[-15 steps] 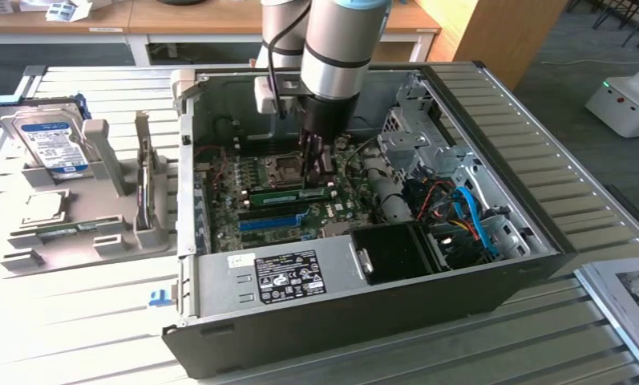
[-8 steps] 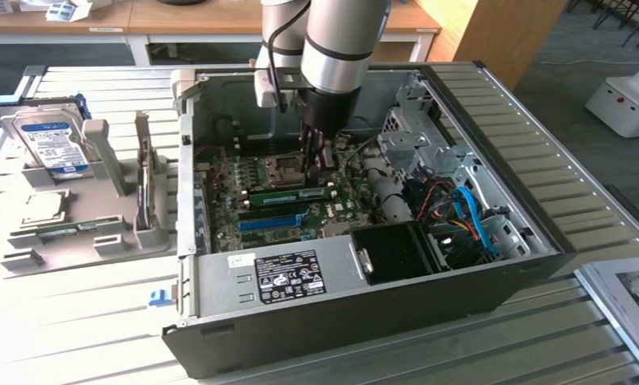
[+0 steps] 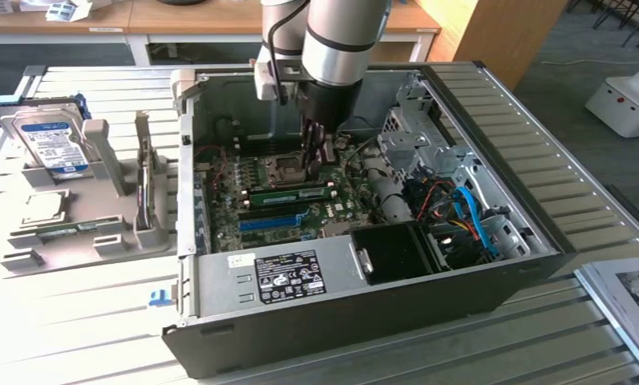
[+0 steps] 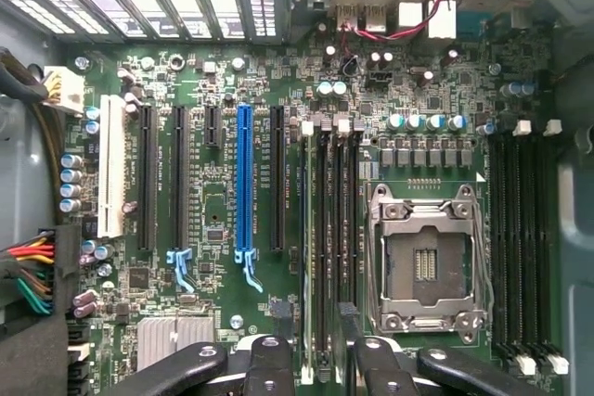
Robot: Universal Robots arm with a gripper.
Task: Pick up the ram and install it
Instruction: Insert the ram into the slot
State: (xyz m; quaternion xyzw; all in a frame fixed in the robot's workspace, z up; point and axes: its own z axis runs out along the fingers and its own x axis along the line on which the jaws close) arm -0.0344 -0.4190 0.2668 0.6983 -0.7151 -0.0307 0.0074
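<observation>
Pincer [image 4: 320, 366] jaws apart, nothing clamped, hanging over the memory slots just beside the CPU socket [image 4: 422, 261]. Ram [image 3: 287, 195] stands on edge in a slot next to that socket, on the side toward the blue slot strip [image 4: 243, 183]. It looks in place, but I can't tell if the end latches are home. To do this well: fingers parallel to the stick, clear of socket lever and latches, any push straight down and even at both ends.

Robotics lab or workshop here: open computer case [image 3: 351, 321] on slatted metal bench [image 3: 84, 337], hard drive [image 3: 50, 140] in grey fixture [image 3: 116, 237], wooden desks [image 3: 201, 18] behind
</observation>
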